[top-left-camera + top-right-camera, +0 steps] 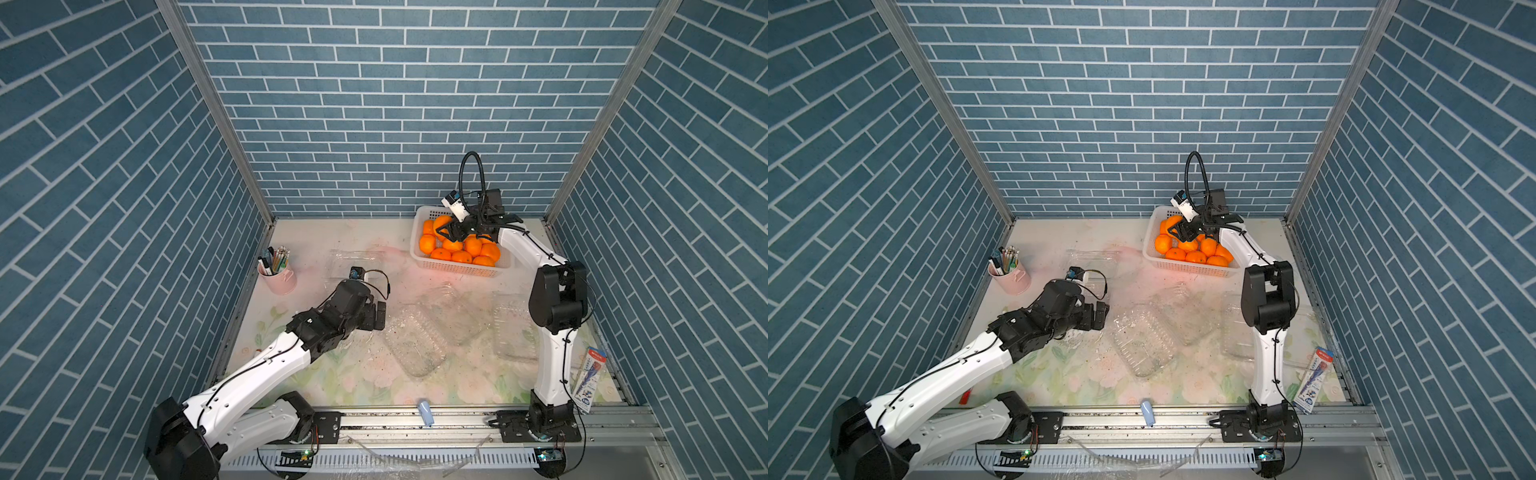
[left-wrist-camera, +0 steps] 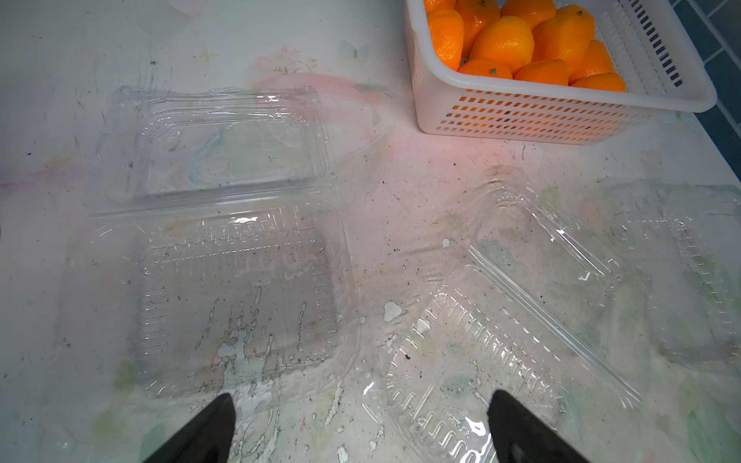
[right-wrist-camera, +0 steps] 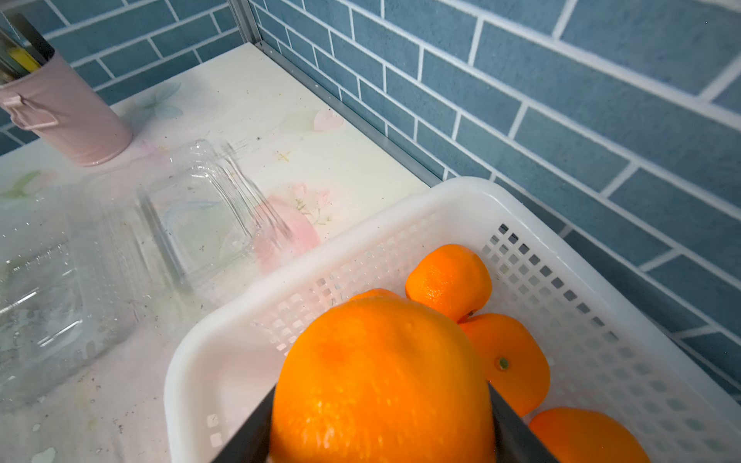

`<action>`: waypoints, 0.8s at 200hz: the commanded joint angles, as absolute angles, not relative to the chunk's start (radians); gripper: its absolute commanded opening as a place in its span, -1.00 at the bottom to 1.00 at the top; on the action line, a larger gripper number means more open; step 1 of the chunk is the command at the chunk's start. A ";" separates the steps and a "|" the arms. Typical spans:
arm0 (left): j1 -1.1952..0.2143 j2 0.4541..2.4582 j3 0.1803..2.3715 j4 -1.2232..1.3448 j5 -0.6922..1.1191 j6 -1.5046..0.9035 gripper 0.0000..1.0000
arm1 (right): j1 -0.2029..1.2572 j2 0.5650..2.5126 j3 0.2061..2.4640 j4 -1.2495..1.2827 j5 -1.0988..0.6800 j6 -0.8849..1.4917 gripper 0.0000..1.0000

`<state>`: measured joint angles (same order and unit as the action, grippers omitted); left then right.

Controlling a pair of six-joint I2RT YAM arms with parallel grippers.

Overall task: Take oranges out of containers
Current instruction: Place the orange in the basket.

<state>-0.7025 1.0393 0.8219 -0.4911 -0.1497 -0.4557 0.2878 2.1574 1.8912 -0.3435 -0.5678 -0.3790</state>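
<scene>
Across the floral table cover [image 1: 316,237], which fills the lower middle of both top views, we see the job close to its end. Largest on it is the white perforated basket [image 1: 457,270], upper right of centre by the back wall, heaped with oranges [image 1: 461,251]; we judge it serves as the drop-off.

Next come three clear clamshell containers [image 1: 415,345], all hinged open with lids lying flat, which leaves them free to reach from above. In the left wrist view the left clamshell [image 2: 240,288] sits at centre left, the slanted clamshell [image 2: 501,340] at lower right of centre, and the edge clamshell [image 2: 689,280] against the right border. We find no fruit in any of them; only the scuffed cover shows through. A pink cup of pens [image 1: 278,276] stands at the table's left edge, apart from all this.

The right gripper [image 3: 381,391] is clenched on one orange [image 3: 377,352], a finger on either flank, above the basket's upper left part in both top views. We take this fruit for the last, held high so it clears the rim.

The left gripper [image 2: 361,397] is spread wide with nothing between its fingers, between the near ends of the left and slanted clamshells and well out of the other arm's way.
</scene>
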 commanded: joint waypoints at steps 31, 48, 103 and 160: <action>-0.696 1.056 0.860 -0.526 -0.158 -0.451 0.99 | 0.287 2.262 1.958 -0.408 -0.585 -0.550 -0.12; -0.696 1.058 0.859 -0.527 -0.158 -0.454 0.99 | 0.287 2.276 1.965 -0.415 -0.595 -0.563 -0.09; -0.696 1.074 0.863 -0.529 -0.153 -0.454 0.99 | 0.287 2.289 1.903 -0.331 -0.561 -0.608 0.11; -0.696 1.102 0.881 -0.532 -0.144 -0.450 0.99 | 0.286 2.342 1.962 -0.331 -0.538 -0.616 0.39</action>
<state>-0.7025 1.0931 0.8539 -0.5121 -0.1448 -0.4557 0.2878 2.3051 1.9282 -0.3325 -0.5571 -0.5514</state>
